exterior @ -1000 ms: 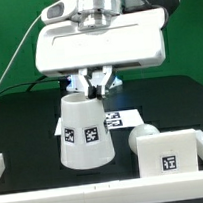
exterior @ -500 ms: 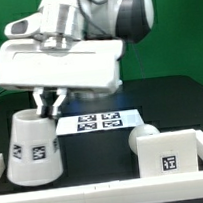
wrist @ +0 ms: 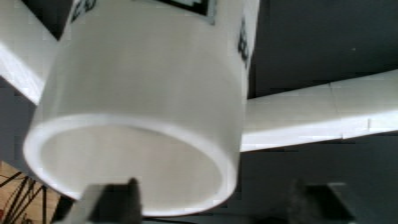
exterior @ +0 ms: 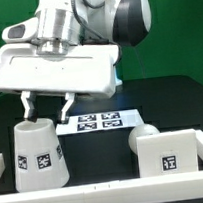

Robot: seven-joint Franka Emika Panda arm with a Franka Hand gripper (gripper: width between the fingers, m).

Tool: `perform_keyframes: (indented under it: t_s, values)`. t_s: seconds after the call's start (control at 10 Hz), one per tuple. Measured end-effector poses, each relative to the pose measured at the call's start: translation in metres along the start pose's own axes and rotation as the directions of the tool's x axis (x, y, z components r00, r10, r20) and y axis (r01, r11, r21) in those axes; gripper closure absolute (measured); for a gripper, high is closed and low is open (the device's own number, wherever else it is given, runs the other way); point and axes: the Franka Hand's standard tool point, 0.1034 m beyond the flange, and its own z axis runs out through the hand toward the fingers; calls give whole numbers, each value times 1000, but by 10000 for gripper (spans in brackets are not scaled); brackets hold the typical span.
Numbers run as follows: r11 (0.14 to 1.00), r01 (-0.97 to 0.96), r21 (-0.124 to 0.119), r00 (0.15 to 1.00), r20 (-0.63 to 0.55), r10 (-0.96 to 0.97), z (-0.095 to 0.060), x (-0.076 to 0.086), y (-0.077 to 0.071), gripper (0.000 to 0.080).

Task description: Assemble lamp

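Lamp shade down, pincer apart above it

White tapered plastic lamp shade [exterior: 37, 153] stands on black table [exterior: 180, 102], exterior view's left. Gripper [exterior: 46, 105] just above, fingers apart, not clamping. White blocky lamp base [exterior: 165, 151] right. Marker board [exterior: 99, 121] between, behind.

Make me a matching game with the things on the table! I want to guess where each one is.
Things:
1. shade
2. base
3. marker board
4. gripper

Places:
A. flat on the black table, in the middle
B. on the exterior view's right
C. above the shade, fingers open
D. standing on the exterior view's left

Pairs: 1-D, 2-B, 3-A, 4-C
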Motion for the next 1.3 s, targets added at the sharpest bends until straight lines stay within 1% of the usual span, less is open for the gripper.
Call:
perform_keyframes:
  t_s: [0.1, 0.2, 0.3, 0.4, 0.5, 0.6, 0.7, 0.8, 0.9, 1.1, 1.2, 1.3]
  values:
    - [1000, 0, 0, 1000, 0, 0, 0, 0, 0, 262]
    - [1000, -16, 11, 999, 35, 15, -1, -2, -6, 154]
    - [998, -39, 57, 994, 101, 33, -17, 0, -24, 154]
    - [991, -89, 104, 985, 156, 72, -39, 6, -40, 110]
    - [980, -156, 126, 975, 176, 132, -52, 6, -60, 110]
    - [972, -190, 141, 968, 192, 162, -57, 0, -85, 102]
    - [961, -240, 140, 953, 220, 206, -59, -9, -107, 102]
    - [955, -267, 131, 943, 239, 231, -57, -14, -122, 101]
    - [960, -246, 135, 949, 232, 211, -57, -12, -118, 101]
    - [960, -245, 134, 949, 233, 210, -57, -13, -118, 101]
    - [967, -212, 139, 959, 220, 178, -55, -17, -122, 101]
    - [979, -142, 145, 972, 206, 110, -50, -28, -132, 101]
